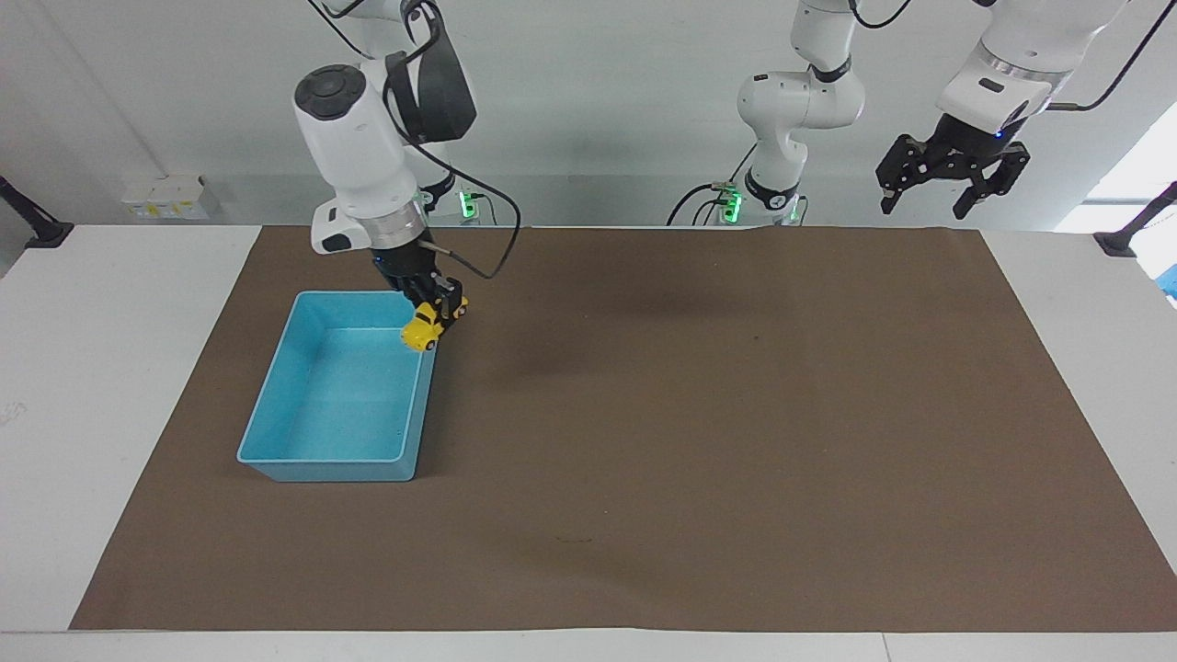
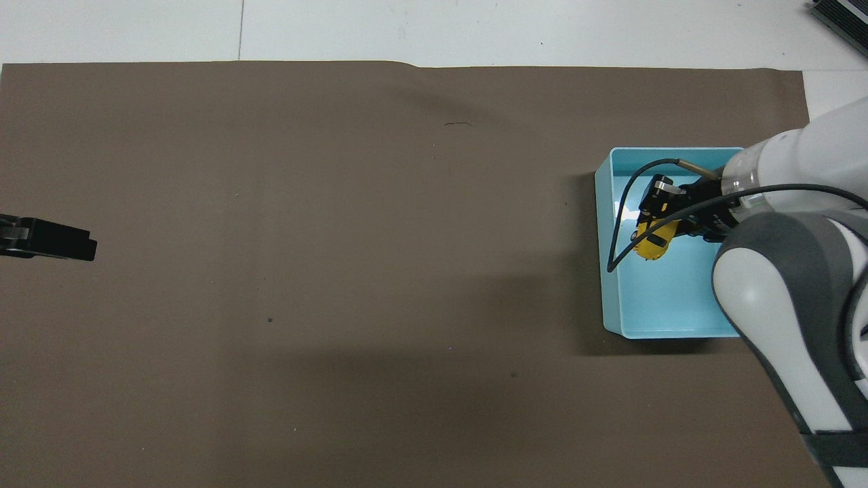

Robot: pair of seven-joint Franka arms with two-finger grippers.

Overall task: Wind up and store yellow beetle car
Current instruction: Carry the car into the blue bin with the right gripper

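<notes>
My right gripper (image 1: 432, 313) is shut on the yellow beetle car (image 1: 422, 328) and holds it in the air over the light-blue bin (image 1: 276, 405), above the bin's wall that faces the table's middle. In the overhead view the car (image 2: 652, 242) hangs tilted from the gripper (image 2: 659, 220) over the bin (image 2: 668, 318). My left gripper (image 1: 952, 179) is open and waits high above the left arm's end of the table; only its tip (image 2: 47, 238) shows in the overhead view.
A brown mat (image 1: 699, 423) covers most of the white table (image 1: 110, 303). The bin holds nothing. A black cable (image 2: 620, 224) loops from the right wrist over the bin's wall.
</notes>
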